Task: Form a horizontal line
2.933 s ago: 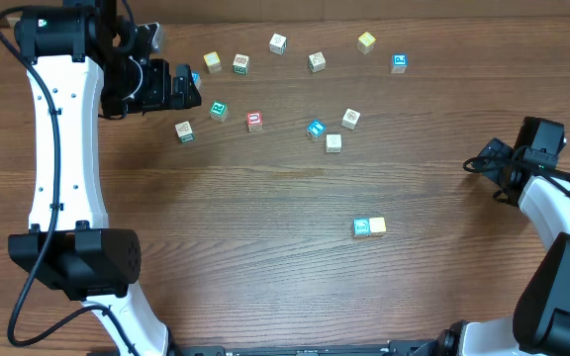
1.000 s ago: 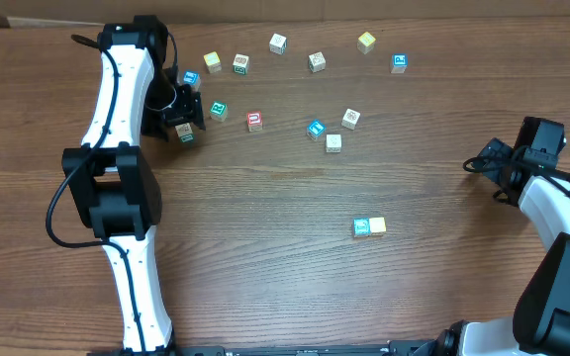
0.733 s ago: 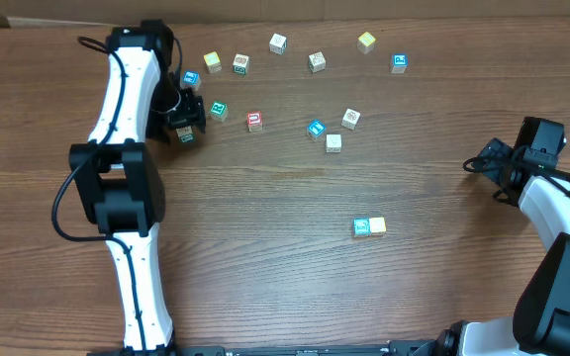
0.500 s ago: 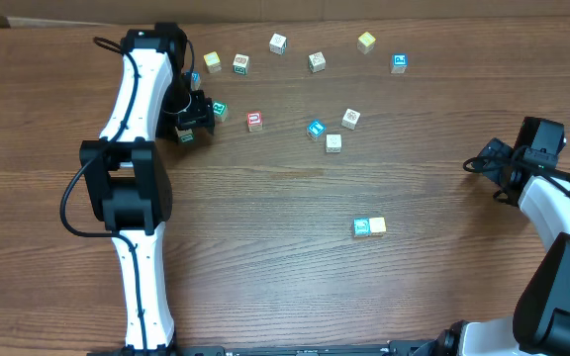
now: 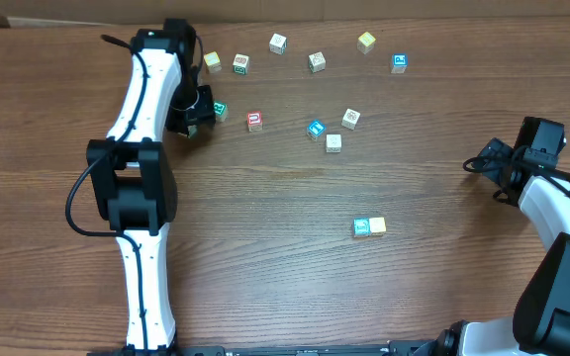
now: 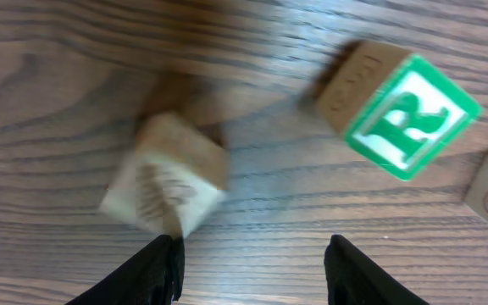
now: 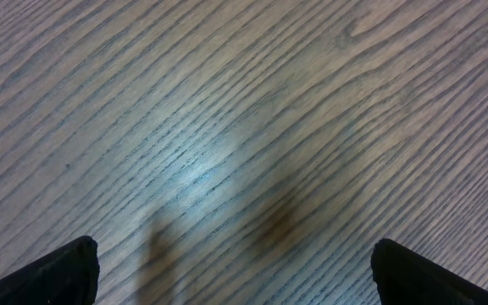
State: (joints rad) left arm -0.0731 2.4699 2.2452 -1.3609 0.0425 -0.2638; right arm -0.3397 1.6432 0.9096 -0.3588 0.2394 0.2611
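On the left of the tabletop [image 5: 265,287] the left claw [image 6: 257,271] hangs low, its jaws apart with only bare wood between them. A pale cube [image 6: 163,182], blurred, sits just ahead of one fingertip [image 6: 155,269] rather than in the gap, and a green R cube [image 6: 401,114] lies further off to the other side. The overhead view hides some of that under the arm, but it alone shows the horizontal line [image 5: 369,226]: a teal and a yellow cube touching, long axis left to right. The line is well apart from the left claw, off to the right and nearer the robot. The right claw [image 7: 235,275], spread wide over bare wood and holding nothing, looks to be the nearer one.
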